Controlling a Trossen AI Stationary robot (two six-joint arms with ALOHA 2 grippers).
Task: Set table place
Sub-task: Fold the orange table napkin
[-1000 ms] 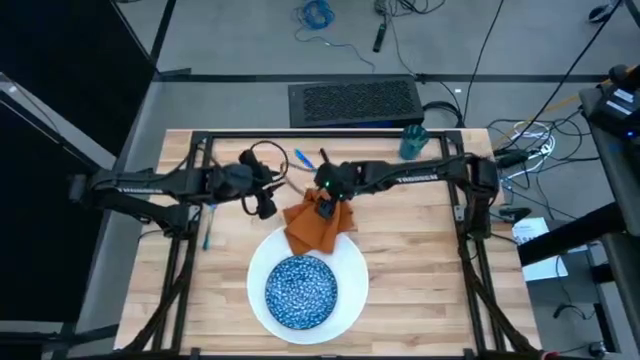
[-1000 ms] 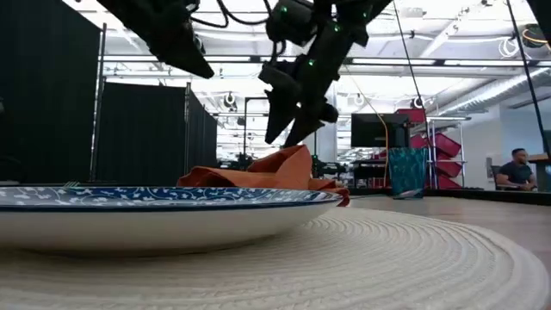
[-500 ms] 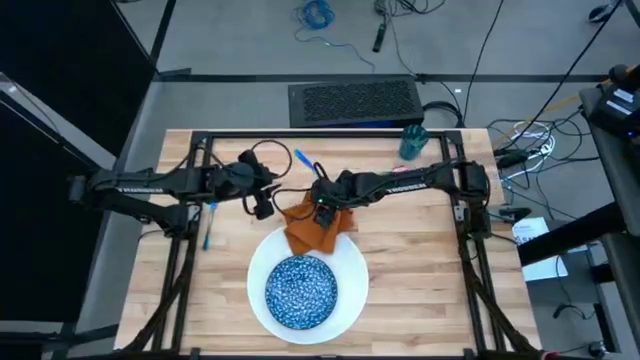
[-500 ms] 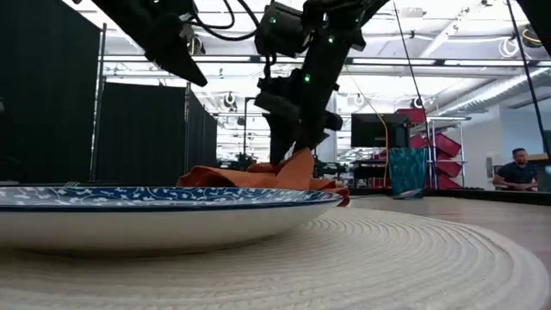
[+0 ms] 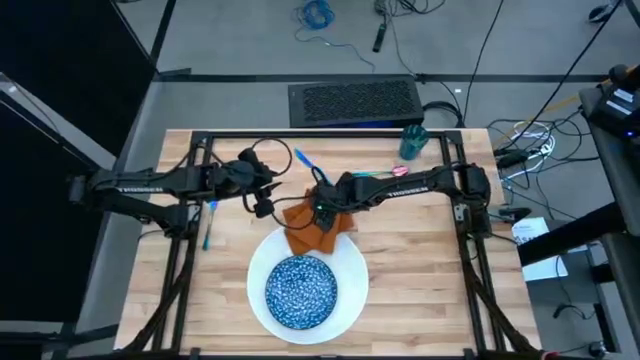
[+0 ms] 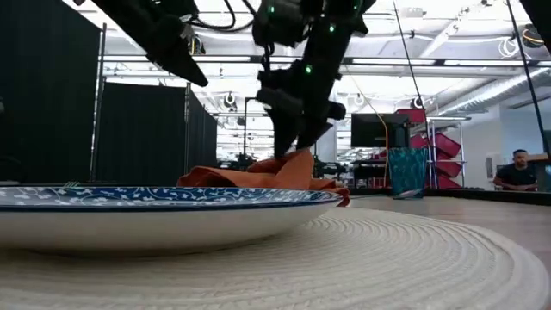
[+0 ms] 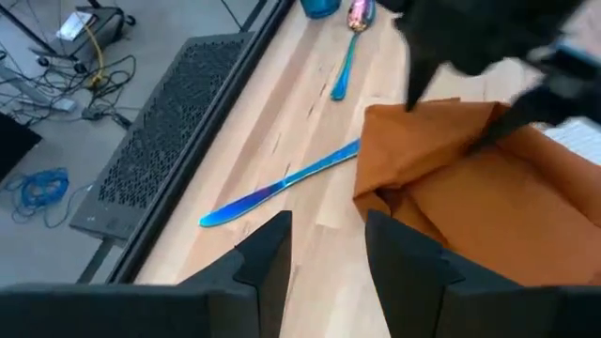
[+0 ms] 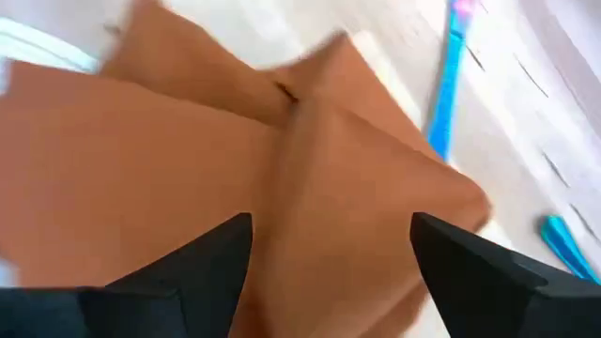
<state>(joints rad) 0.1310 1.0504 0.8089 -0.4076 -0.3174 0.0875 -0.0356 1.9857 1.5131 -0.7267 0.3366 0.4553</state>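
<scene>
The step in hand looks like arranging the rumpled orange cloth napkin (image 5: 313,226), which lies on the light butcher-block wooden table (image 5: 420,280) overlapping the far rim of the large white round placemat (image 5: 352,292) that holds the blue patterned plate (image 5: 299,290). The right end effector (image 8: 324,272) hangs over the napkin, fingers spread apart and empty. The left end effector (image 7: 327,246) waits just beside it, also spread open. Next, the right fingers need to pinch a fold and draw the cloth clear of the placemat. The name TROSSEN is readable on the arms.
</scene>
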